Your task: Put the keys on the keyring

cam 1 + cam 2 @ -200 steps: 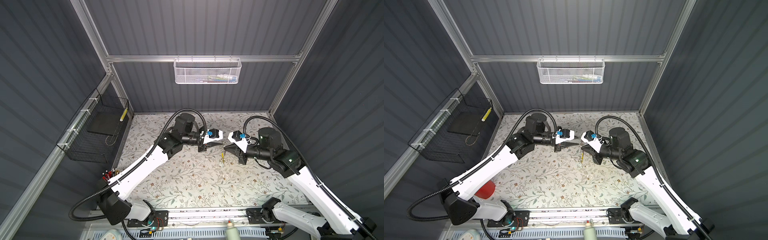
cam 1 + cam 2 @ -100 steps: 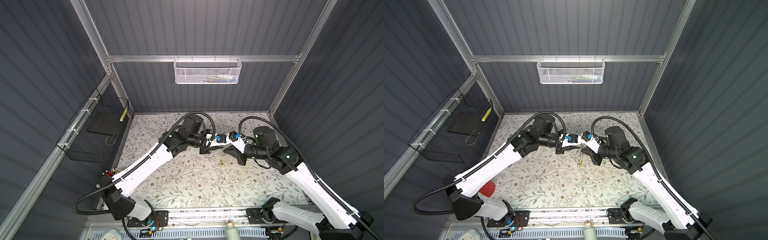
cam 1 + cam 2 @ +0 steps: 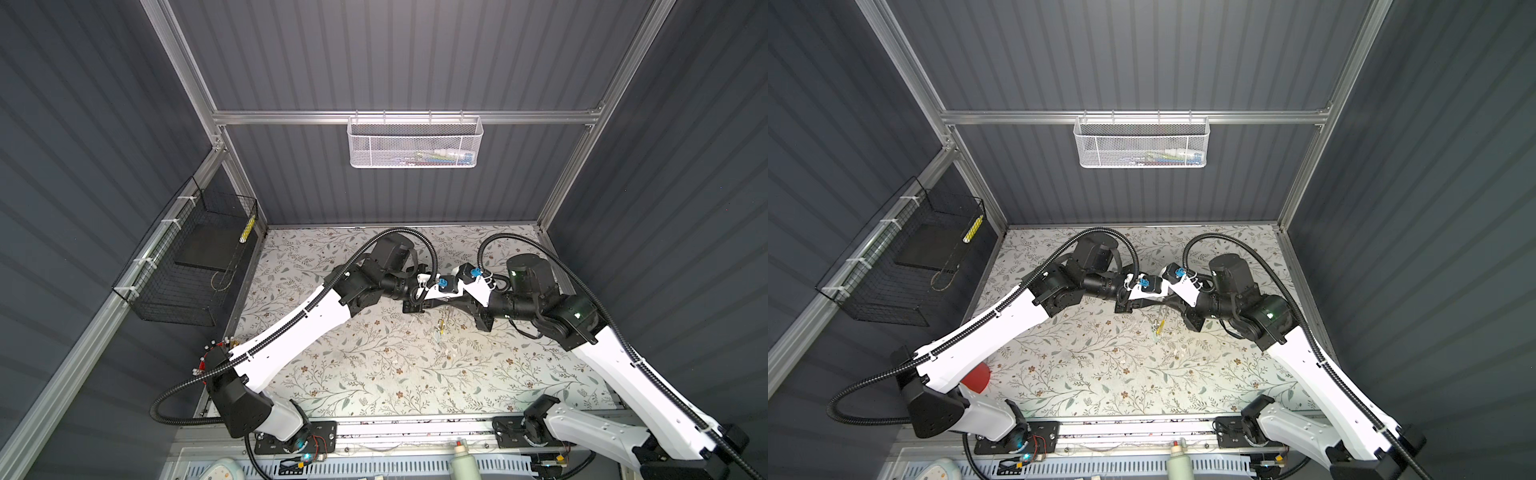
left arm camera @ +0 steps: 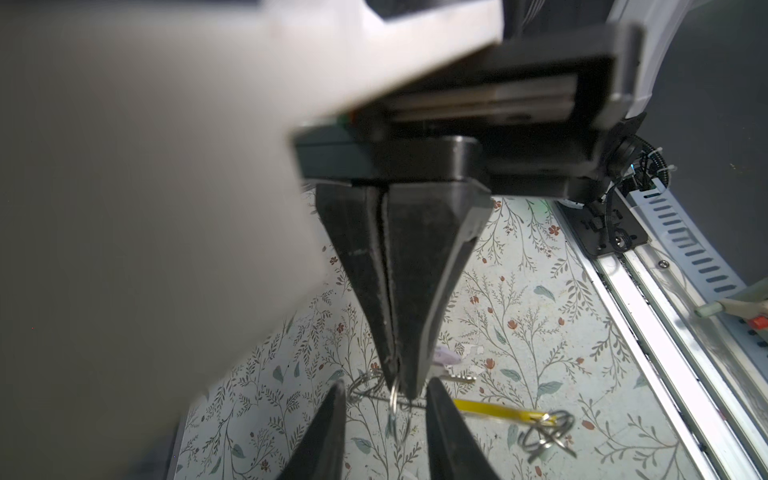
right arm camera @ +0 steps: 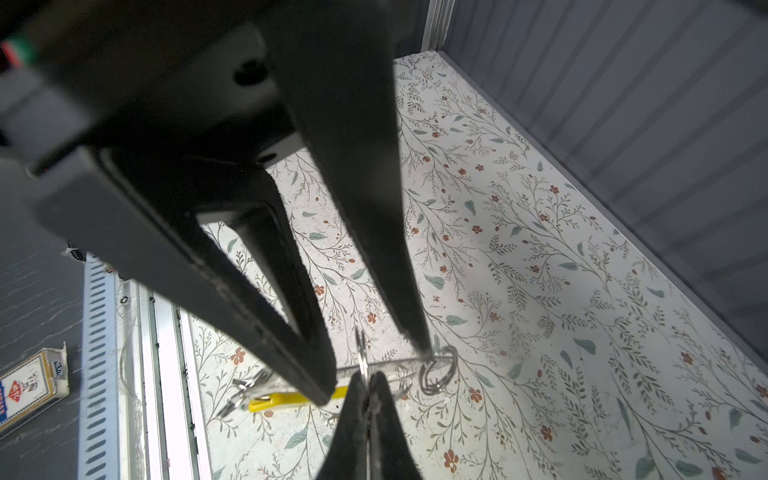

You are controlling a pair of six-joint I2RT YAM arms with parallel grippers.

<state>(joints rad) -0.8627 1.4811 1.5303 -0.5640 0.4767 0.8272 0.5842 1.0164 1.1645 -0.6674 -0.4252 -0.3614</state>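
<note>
**Right gripper pinches the keyring, left gripper spread around it**

Mid-table, above the floral mat (image 3: 353, 374), my two grippers are tip to tip. The right gripper (image 4: 398, 380) has its fingers pressed together on the thin wire keyring (image 5: 361, 353). The left gripper (image 5: 372, 370) has its fingers apart, one on each side of the right tips and the ring. A yellow tag (image 4: 494, 409) and a bunch of rings (image 5: 436, 370) are just beside the pinch. I cannot tell whether a left fingertip touches that bunch. In both top views the tag hangs below the grippers. A pale-headed key (image 4: 451, 376) lies on the mat near the tag.
</note>
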